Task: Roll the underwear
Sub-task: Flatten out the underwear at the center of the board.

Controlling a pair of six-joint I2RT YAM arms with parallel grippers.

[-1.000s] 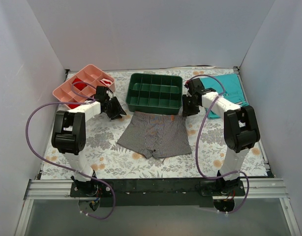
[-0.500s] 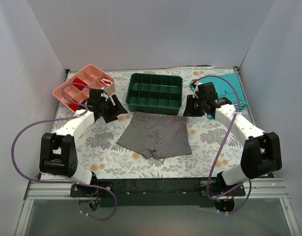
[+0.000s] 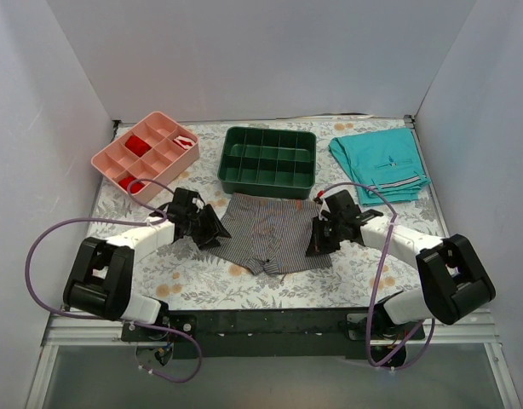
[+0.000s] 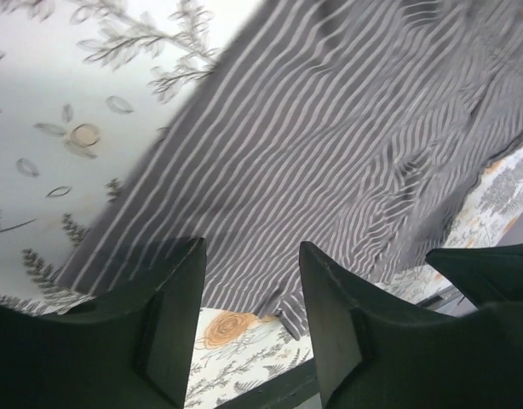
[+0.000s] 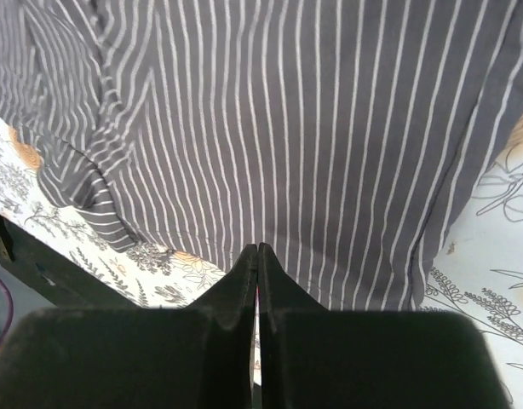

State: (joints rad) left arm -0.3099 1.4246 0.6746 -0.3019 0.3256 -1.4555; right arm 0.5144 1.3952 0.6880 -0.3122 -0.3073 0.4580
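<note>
Floral desk [image 3: 364, 260] carries one underwear [image 3: 270, 228] mid-frame, one pink tray [image 3: 104, 162], one green tray [image 3: 268, 132] and one teal shorts [image 3: 379, 162] above; left end effector [image 4: 249, 264] parted, right end effector [image 5: 258, 249] closed empty.

Behind the underwear [image 3: 270, 228]: green tray [image 3: 270, 160] just past the waistband, its wall blocking a low reach.
Left of the underwear: left tool [image 3: 217, 237] low at the cloth's edge, jaws apart; bare desk [image 3: 185, 281] beyond it.
Right of the underwear: right tool [image 3: 313, 247] over the leg, jaws pressed together.
Near side of the underwear: open strip of desk.
Far left of the underwear: pink tray [image 3: 146, 156], well apart.
Far right of the underwear: teal shorts [image 3: 381, 162], lying flat, well apart.
Above the underwear: middle uncovered between both tools.
</note>
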